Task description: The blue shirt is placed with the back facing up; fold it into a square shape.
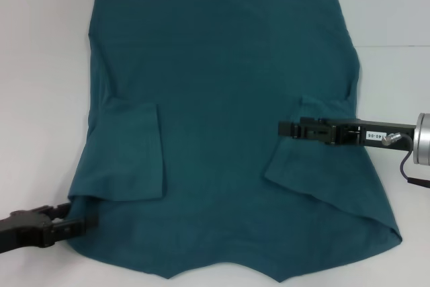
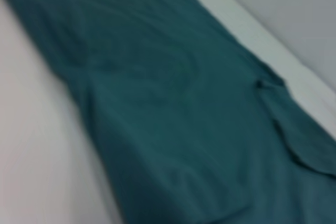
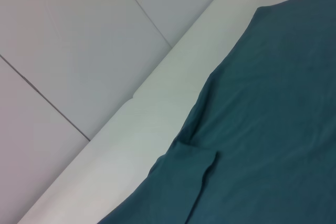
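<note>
The blue shirt [image 1: 222, 85] lies flat on the white table, plain side up, with no lettering showing. Its left sleeve [image 1: 134, 152] is folded inward onto the body. My right gripper [image 1: 282, 129] reaches in from the right and is open above the right sleeve flap [image 1: 316, 166], which lies turned in over the body at a slant. My left gripper [image 1: 79, 218] sits low at the near-left edge of the shirt, its fingers apart and nothing pinched between them. The wrist views show only shirt fabric [image 2: 173, 103] [image 3: 273, 103], table and floor.
The white table [image 1: 40, 65] has bare surface on both sides of the shirt. In the right wrist view the table edge [image 3: 157, 93] borders a pale tiled floor [image 3: 79, 40].
</note>
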